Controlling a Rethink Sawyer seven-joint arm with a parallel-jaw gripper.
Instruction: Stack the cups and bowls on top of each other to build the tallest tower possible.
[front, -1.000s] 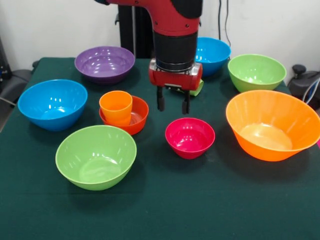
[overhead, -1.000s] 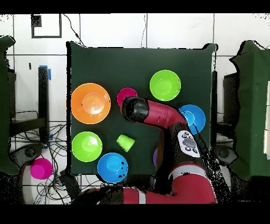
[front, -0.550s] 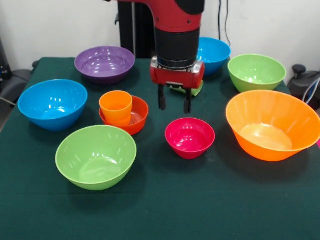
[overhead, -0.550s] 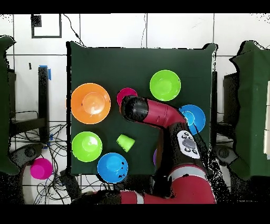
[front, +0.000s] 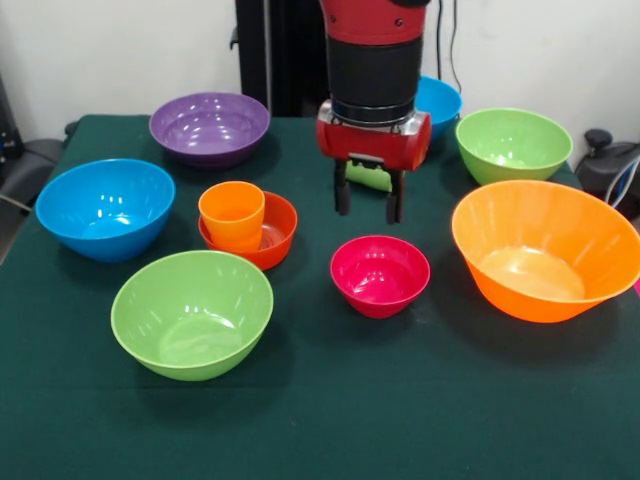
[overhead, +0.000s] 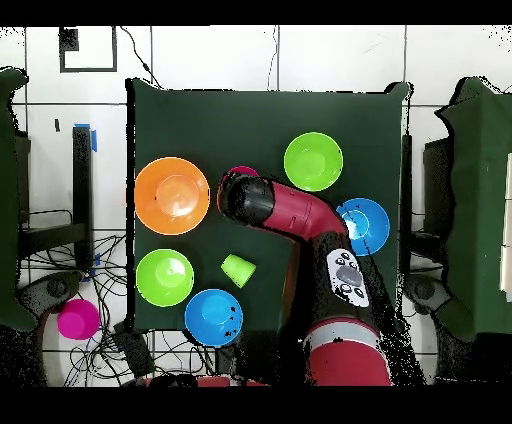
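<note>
Two pieces stacked so far: orange cup (front: 232, 214) sits upright in the small red-orange bowl (front: 272, 233), off to the picture-left of the jaws (front: 369, 202) in the front view, about level with their tips. Jaws hang fully open, holding nothing. Magenta bowl (front: 380, 273) sits on the desk (front: 400, 400) right under them, just toward the camera, mouth up, apart from its neighbours.

You look to be on the pick of the magenta bowl, next tier for the tower. Next move probably calls for a straight drop so one finger goes inside the rim and one outside, then a pinch on the wall. It's glossy and thin, so I'd guess it slips or tilts if you grab shallow.

Green cup (overhead: 237, 269) lies tipped on its side behind the jaws, mostly hidden in the front view. Big orange bowl (front: 545, 250) sits picture-right of them, clear of the drop.
</note>
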